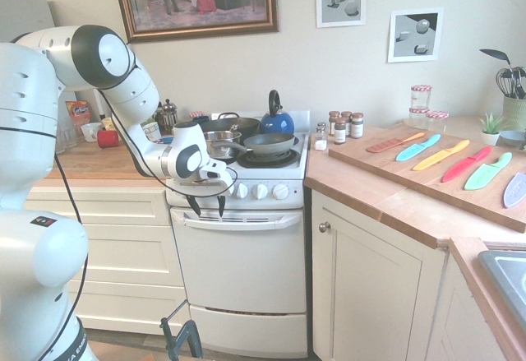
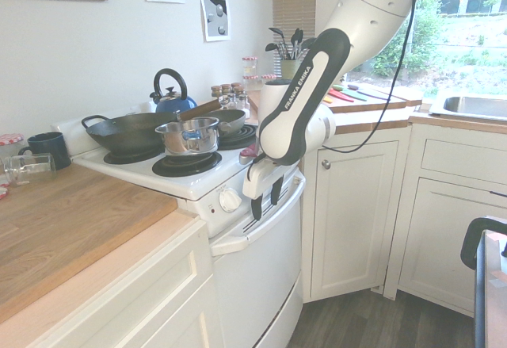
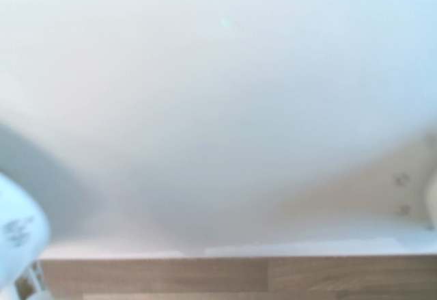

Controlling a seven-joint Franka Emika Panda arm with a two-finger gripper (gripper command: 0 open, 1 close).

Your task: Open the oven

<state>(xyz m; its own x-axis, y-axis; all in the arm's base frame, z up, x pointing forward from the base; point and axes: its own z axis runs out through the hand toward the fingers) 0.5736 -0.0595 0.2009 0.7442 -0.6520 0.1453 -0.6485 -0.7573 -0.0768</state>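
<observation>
The white oven (image 1: 246,270) stands between cream cabinets, its plain drop-down door upright and shut. A bar handle (image 1: 259,218) runs along the door's top edge, below the row of white knobs (image 1: 260,191). My gripper (image 1: 209,205) points down at the left end of that handle, open, its dark fingers (image 1: 196,205) side by side along the bar. In the second exterior view the gripper (image 2: 266,201) hangs in front of the oven (image 2: 253,284), just beside the handle (image 2: 289,196). The wrist view is blurred: the white door (image 3: 218,122) above wooden floor (image 3: 205,276).
Pans (image 1: 267,143), a steel pot (image 2: 188,135) and a blue kettle (image 1: 277,118) crowd the hob. Cream cabinet doors (image 1: 370,295) flank the oven on the right, drawers (image 1: 115,246) on the left. Coloured knives lie on a board (image 1: 411,172). Spice jars (image 1: 345,127) stand nearby.
</observation>
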